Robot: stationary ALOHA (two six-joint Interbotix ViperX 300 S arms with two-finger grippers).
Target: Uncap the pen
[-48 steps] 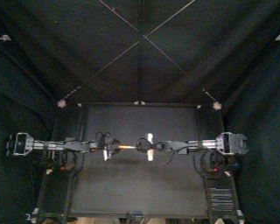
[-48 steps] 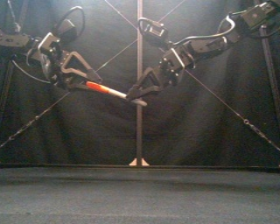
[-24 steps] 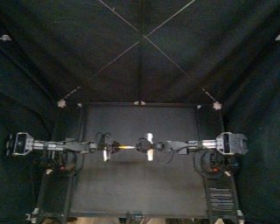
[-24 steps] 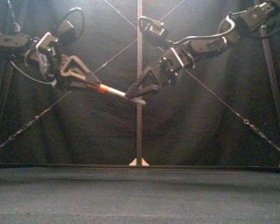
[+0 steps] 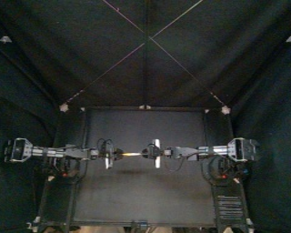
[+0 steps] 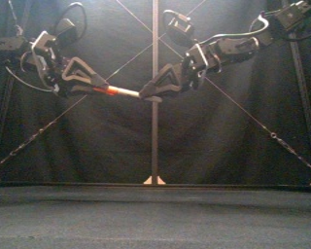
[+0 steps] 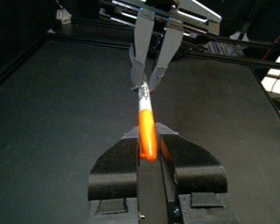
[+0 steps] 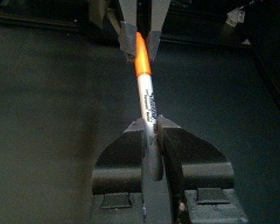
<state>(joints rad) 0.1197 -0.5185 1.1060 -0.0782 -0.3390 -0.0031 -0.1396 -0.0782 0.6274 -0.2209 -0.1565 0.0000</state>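
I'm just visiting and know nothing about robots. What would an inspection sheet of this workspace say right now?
Surface: black table, flat, no marks seen.
Job's things: one orange pen, held in the air above the table, nearly level between the two arms; it looks in one piece.
Clutter: nothing seen.
Grippers: left gripper shut on the pen's orange end; right gripper shut on its pale printed end.
Cables: black ones looping along both arms.
Surroundings: black curtains at the back and sides.
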